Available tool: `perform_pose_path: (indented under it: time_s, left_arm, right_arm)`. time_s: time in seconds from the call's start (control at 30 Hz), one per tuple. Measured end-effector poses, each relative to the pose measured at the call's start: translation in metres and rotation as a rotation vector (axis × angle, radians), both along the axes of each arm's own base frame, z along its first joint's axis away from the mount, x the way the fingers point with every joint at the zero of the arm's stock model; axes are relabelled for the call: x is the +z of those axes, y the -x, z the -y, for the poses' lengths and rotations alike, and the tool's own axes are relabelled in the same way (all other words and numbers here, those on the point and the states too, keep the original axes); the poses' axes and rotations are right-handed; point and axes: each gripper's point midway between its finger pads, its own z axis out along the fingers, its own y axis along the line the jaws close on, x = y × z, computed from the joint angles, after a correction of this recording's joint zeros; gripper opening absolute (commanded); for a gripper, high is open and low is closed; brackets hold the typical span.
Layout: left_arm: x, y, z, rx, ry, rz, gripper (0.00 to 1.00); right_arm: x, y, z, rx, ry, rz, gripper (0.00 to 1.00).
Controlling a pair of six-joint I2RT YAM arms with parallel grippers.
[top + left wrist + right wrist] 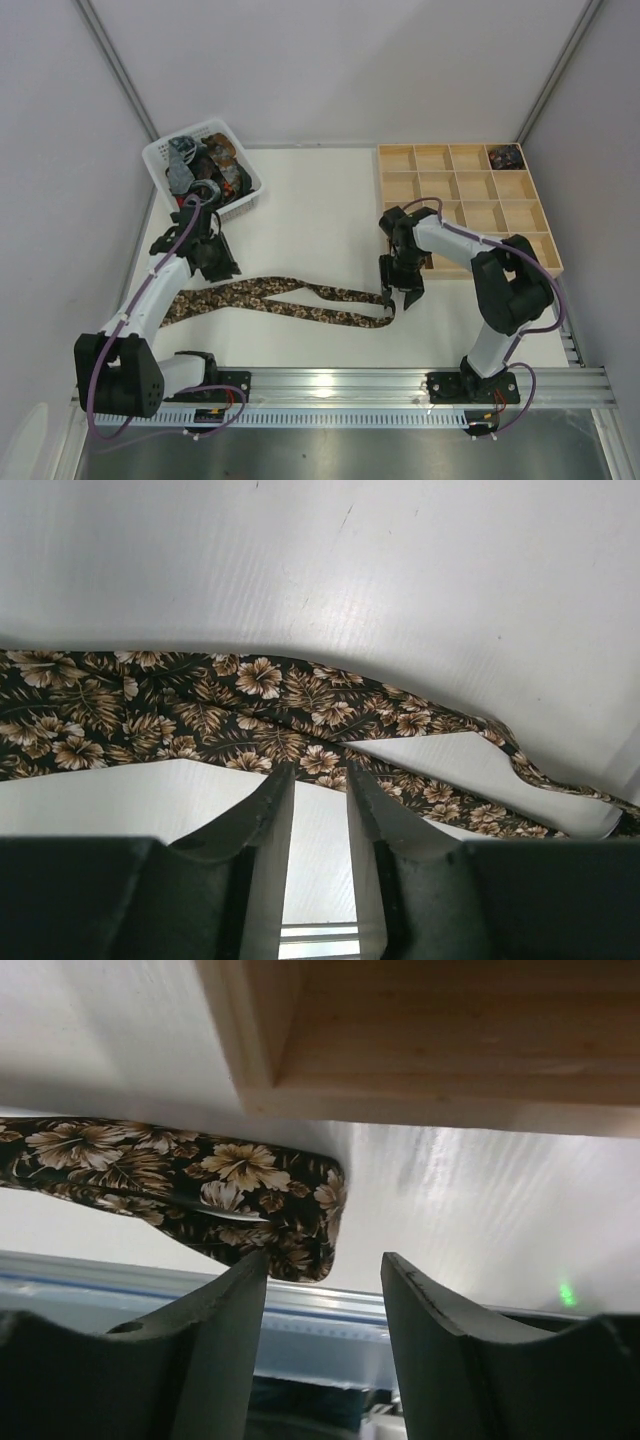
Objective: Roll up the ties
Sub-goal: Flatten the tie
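Got the brown floral tie [300,297] lying doubled over on the table [320,200] btw both arms, fold at the R end. R gripper [323,1257] spread apart right by that fold, not pinching. L gripper [320,772] slightly apart at tie's edge, nothing clamped.

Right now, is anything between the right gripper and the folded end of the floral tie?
Nothing visible. The right gripper is open just short of the folded end of the floral tie, with only bare table between them. The wooden tray lies beyond the fold, out of the path.
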Motion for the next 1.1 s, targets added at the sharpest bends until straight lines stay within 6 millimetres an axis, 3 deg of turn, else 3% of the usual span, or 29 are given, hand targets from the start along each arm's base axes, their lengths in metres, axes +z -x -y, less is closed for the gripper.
perform_pose_path:
  time_s: [0.07, 0.17, 0.3, 0.33, 0.4, 0.5, 0.77, 0.93, 1.1]
  left_arm:
    - [0.000, 0.001, 0.000, 0.018, 0.006, -0.009, 0.35]
    - [-0.003, 0.005, -0.001, 0.041, 0.012, -0.036, 0.34]
    - [-0.007, 0.007, 0.003, 0.044, 0.035, -0.064, 0.24]
    - [-0.009, 0.007, 0.005, 0.043, 0.044, -0.073, 0.22]
    - [-0.013, 0.008, 0.007, 0.045, 0.059, -0.091, 0.17]
    - [-0.020, 0.011, 0.011, 0.060, 0.082, -0.123, 0.16]
    - [-0.040, 0.012, 0.019, 0.075, 0.131, -0.211, 0.18]
    - [-0.051, 0.012, 0.020, 0.076, 0.131, -0.250, 0.19]
    - [-0.047, 0.007, 0.021, 0.073, 0.139, -0.238, 0.22]
  right_arm:
    - [0.003, -0.007, 0.003, 0.044, 0.027, 0.053, 0.56]
    - [0.023, -0.024, -0.004, 0.127, 0.014, 0.198, 0.55]
    - [0.061, -0.051, -0.044, 0.228, -0.127, 0.379, 0.47]
    - [0.067, -0.057, -0.055, 0.254, -0.160, 0.402, 0.40]
    - [0.069, -0.063, -0.075, 0.299, -0.215, 0.423, 0.35]
    - [0.060, -0.061, -0.099, 0.355, -0.285, 0.396, 0.23]
    - [0.034, -0.029, -0.136, 0.460, -0.389, 0.293, 0.24]
    - [0.019, -0.036, -0.141, 0.456, -0.390, 0.288, 0.25]
    - [-0.007, -0.051, -0.137, 0.426, -0.353, 0.276, 0.24]
